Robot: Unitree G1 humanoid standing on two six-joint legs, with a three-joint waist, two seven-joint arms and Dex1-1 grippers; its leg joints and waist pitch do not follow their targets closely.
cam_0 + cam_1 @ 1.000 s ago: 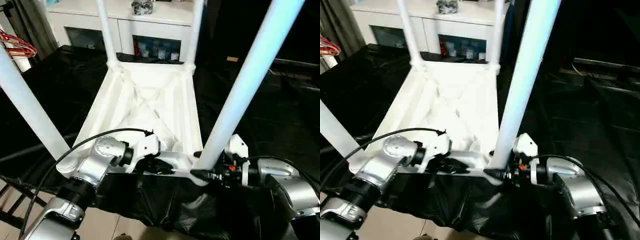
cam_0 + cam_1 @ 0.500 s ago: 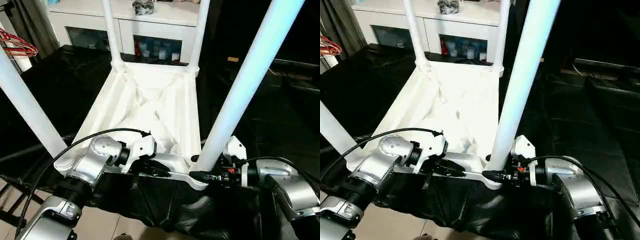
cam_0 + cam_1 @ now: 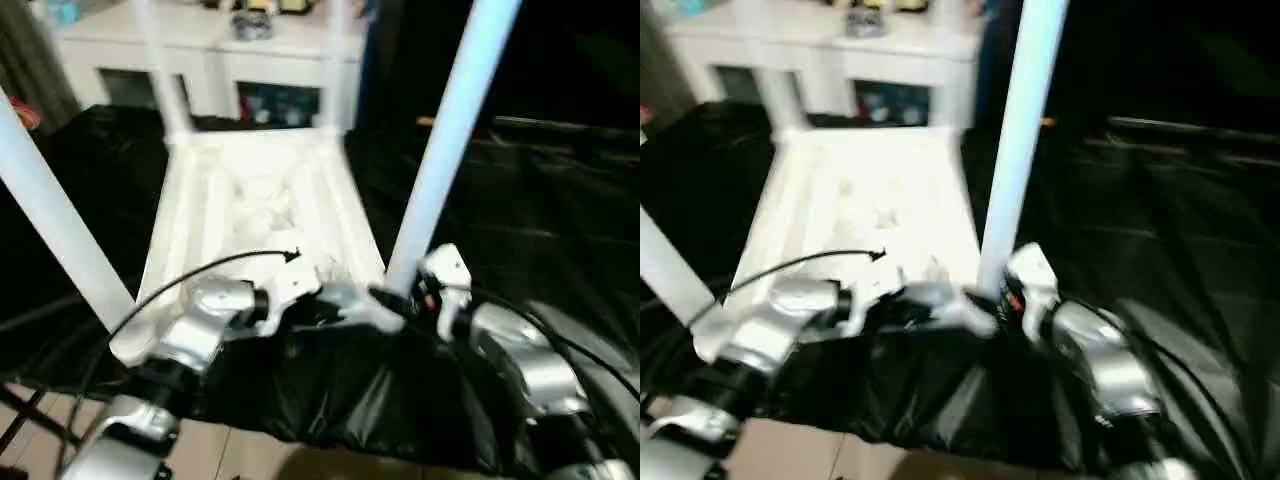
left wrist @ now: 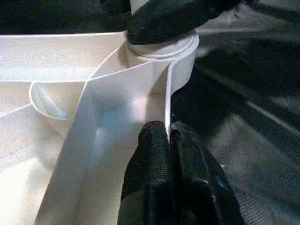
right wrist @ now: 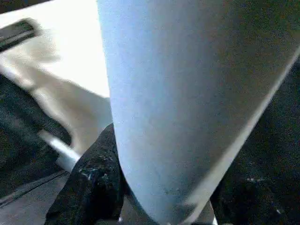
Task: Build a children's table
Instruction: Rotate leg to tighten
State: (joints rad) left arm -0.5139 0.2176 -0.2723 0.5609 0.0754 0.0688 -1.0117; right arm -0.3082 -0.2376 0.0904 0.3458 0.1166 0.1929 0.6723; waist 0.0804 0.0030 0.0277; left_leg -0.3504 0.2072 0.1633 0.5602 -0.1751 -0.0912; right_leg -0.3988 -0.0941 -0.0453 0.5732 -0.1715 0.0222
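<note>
The left gripper (image 4: 169, 140) is clamped tight on the thin near rim of the table top (image 3: 255, 205), its two black fingers (image 4: 150, 159) pressed together with the edge of the rim pinched between them, just beside the near right corner socket (image 4: 161, 51). The right gripper (image 5: 154, 187) grasps the base of the near right leg (image 3: 445, 150), one black finger (image 5: 93, 183) on either side of the tube just above that socket. The table top lies upside down on a surface covered in black sheeting (image 3: 540, 200), ribbed underside facing up, its near edge at the front edge of that surface. All four white legs stand up from the corner sockets: the near left leg (image 3: 55, 225) rises at a slant toward the left, the near right leg leans slightly right, and the far left leg (image 3: 160, 75) and far right leg (image 3: 335, 65) stand at the back corners. Both silver forearms reach in from the near side, the left forearm (image 3: 190, 335) carrying a black cable (image 3: 205, 270). Beyond the table stands a white cabinet (image 3: 215, 55) with glass doors, small items on its top too blurred to identify.
</note>
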